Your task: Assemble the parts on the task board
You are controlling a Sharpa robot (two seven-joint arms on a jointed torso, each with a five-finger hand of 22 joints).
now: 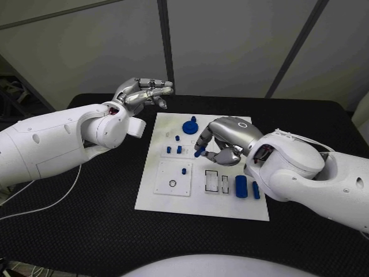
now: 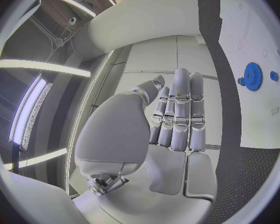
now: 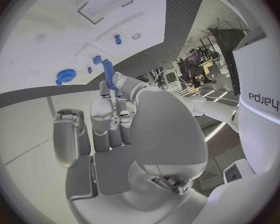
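Note:
The white task board [image 1: 203, 199] lies in the middle of the black table. My right hand [image 1: 226, 141] hovers over the board's middle and pinches a slim blue peg [image 3: 107, 74] at its fingertips; the peg's tip [image 1: 199, 153] shows just under the fingers. A blue gear [image 1: 190, 126] stands at the board's far end, also seen as the gear [image 2: 252, 76] and the gear [image 3: 66, 75]. Small blue pegs [image 1: 174, 149] stand left of the right hand. My left hand [image 1: 143, 92] is raised beyond the board's far left corner, fingers [image 2: 180, 114] stretched out, holding nothing.
A square inset [image 1: 173, 178] with an oval hole and a small blue peg [image 1: 184, 170] sits on the board's near left. Rectangular slots [image 1: 212, 180] lie beside it. Two long blue parts [image 1: 242, 186] lie by my right forearm. Black table [image 1: 76, 225] surrounds the board.

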